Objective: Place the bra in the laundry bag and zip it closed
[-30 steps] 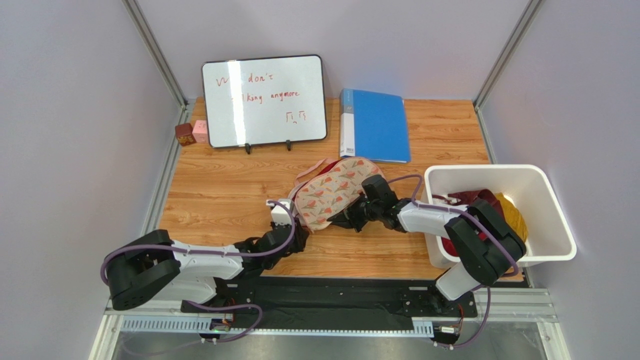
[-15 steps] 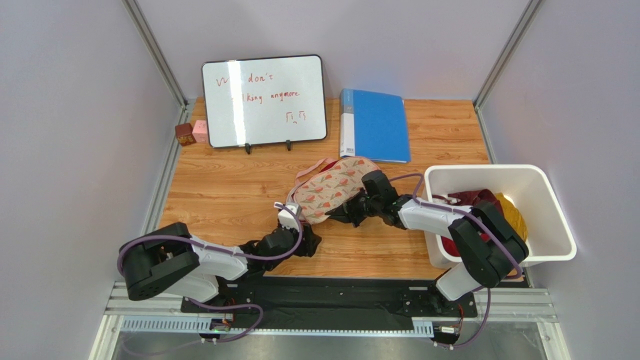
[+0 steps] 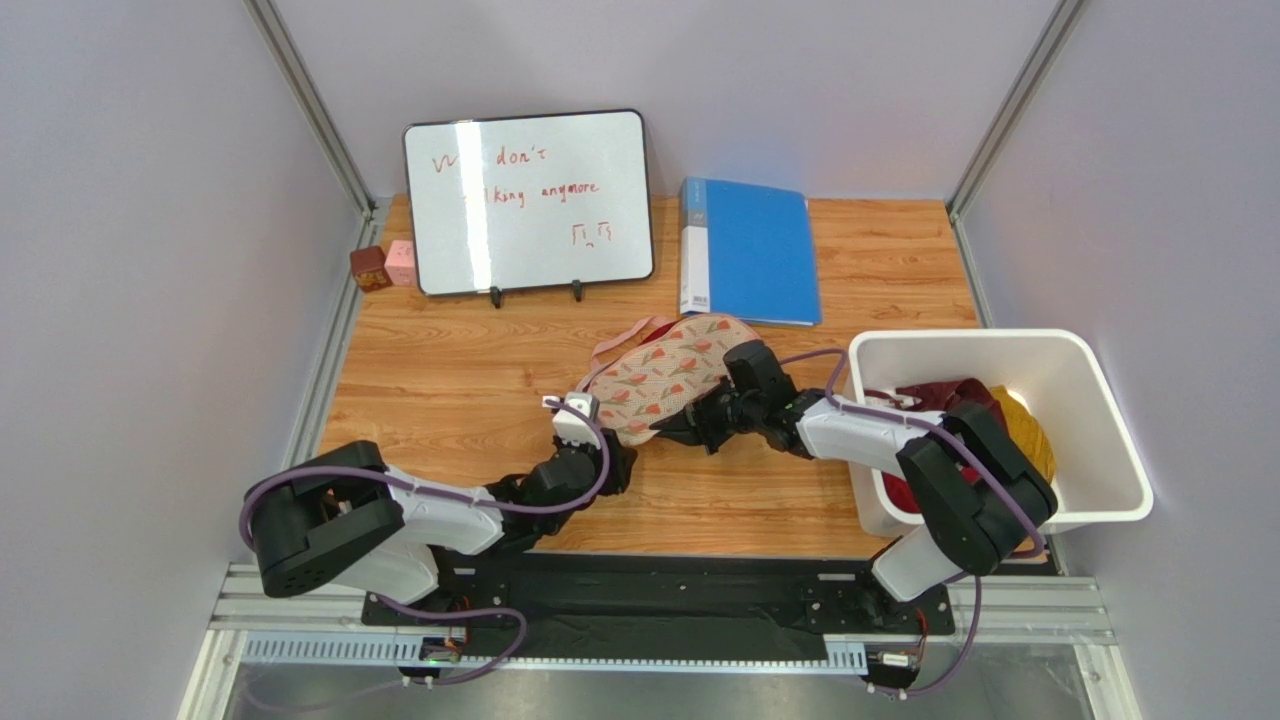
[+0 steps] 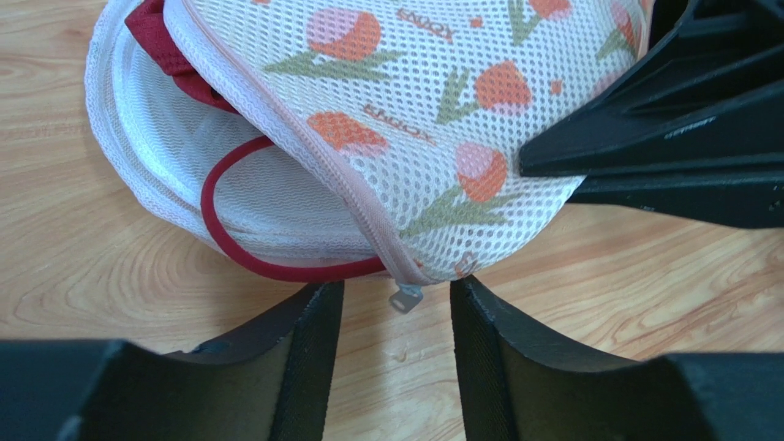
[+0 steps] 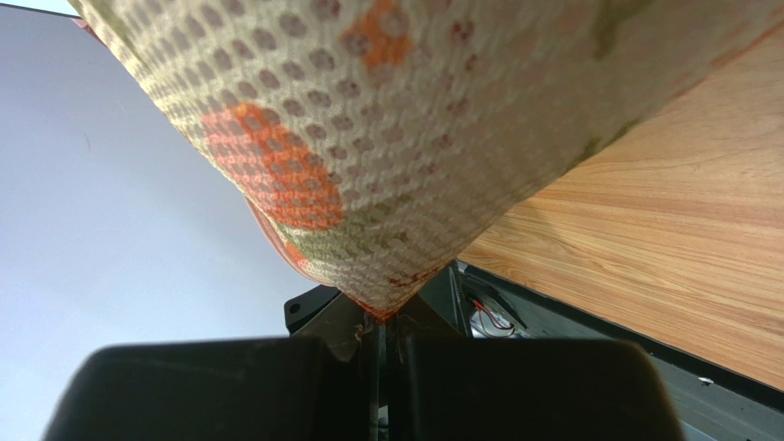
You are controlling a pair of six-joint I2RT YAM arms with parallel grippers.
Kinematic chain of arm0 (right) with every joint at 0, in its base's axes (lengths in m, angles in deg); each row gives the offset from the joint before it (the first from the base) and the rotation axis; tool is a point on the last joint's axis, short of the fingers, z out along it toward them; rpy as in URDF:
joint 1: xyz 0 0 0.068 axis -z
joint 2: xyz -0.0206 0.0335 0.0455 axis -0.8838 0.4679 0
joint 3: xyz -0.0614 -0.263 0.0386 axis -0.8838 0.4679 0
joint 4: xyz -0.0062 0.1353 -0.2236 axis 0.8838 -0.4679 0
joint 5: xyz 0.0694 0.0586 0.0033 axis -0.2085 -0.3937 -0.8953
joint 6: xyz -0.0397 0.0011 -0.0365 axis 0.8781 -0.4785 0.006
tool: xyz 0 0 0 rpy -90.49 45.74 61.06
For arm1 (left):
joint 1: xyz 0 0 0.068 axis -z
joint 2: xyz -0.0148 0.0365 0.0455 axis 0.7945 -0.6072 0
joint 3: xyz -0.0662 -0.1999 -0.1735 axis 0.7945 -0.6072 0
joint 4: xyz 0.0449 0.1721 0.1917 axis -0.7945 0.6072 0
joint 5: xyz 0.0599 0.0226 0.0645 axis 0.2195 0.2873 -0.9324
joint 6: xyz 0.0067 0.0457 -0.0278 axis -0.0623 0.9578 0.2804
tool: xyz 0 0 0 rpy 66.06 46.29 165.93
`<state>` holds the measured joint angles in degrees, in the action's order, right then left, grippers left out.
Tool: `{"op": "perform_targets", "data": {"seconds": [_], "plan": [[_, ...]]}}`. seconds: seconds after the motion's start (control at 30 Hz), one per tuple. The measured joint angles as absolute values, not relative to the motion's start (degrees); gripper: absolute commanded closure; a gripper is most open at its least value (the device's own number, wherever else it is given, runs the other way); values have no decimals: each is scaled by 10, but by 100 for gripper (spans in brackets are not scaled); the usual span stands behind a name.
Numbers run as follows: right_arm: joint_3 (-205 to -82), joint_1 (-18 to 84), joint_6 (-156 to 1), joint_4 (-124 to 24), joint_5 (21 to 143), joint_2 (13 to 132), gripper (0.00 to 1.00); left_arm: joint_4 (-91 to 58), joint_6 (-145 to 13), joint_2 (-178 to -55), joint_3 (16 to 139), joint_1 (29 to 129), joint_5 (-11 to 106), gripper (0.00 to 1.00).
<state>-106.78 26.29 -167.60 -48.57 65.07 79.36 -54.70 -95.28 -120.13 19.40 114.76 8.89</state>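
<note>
The laundry bag (image 3: 661, 375) lies mid-table with its zipper partly open. In the left wrist view the bag (image 4: 414, 92) shows its pale lining, with the dark red bra (image 4: 156, 37) inside and one red strap (image 4: 239, 248) looping out over the lining. The small metal zipper pull (image 4: 403, 297) hangs at the bag's near edge. My left gripper (image 4: 396, 299) is open, with the pull between its fingertips but not touching them. My right gripper (image 5: 382, 322) is shut on the bag's edge (image 5: 386, 119) and lifts it; it also shows in the top view (image 3: 706, 425).
A white bin (image 3: 1112, 450) with red and yellow clothes (image 3: 992, 413) stands at the right. A whiteboard (image 3: 526, 195), a blue folder (image 3: 751, 248) and two small blocks (image 3: 383, 266) stand at the back. My left gripper (image 3: 609, 458) is low on the table.
The right gripper pulled the bag slightly up and away. The left gripper drew back from the bag, then edged forward to the zipper pull.
</note>
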Motion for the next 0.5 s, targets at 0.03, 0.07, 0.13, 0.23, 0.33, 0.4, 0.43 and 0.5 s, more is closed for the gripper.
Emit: {"op": "perform_targets", "data": {"seconds": [0.03,0.07,0.13,0.23,0.33,0.4,0.43,0.5], "plan": [[-1068,263,-1676,-486,650,794,100,-547,-952,-1201,196,1148,86,56],[-1068,263,-1676,-485,650,794,100,-547,-951,-1201,199,1148,83,59],[-1068,263,-1678,-484,650,794,100,-548,-949,-1202,204,1148,77,67],[-1068,263,-1678,-482,650,794,100,-550,-949,-1206,209,1148,68,78],[-1068,263,-1678,-482,650,794,100,-548,-953,-1208,211,1148,56,89],[-1068,263,-1678,-482,650,793,100,-538,-957,-1208,215,1148,44,97],[-1068,263,-1678,-482,650,793,100,-532,-959,-1208,218,1148,40,100],[-1067,263,-1678,-482,650,793,100,-519,-964,-1208,227,1148,27,100]]}}
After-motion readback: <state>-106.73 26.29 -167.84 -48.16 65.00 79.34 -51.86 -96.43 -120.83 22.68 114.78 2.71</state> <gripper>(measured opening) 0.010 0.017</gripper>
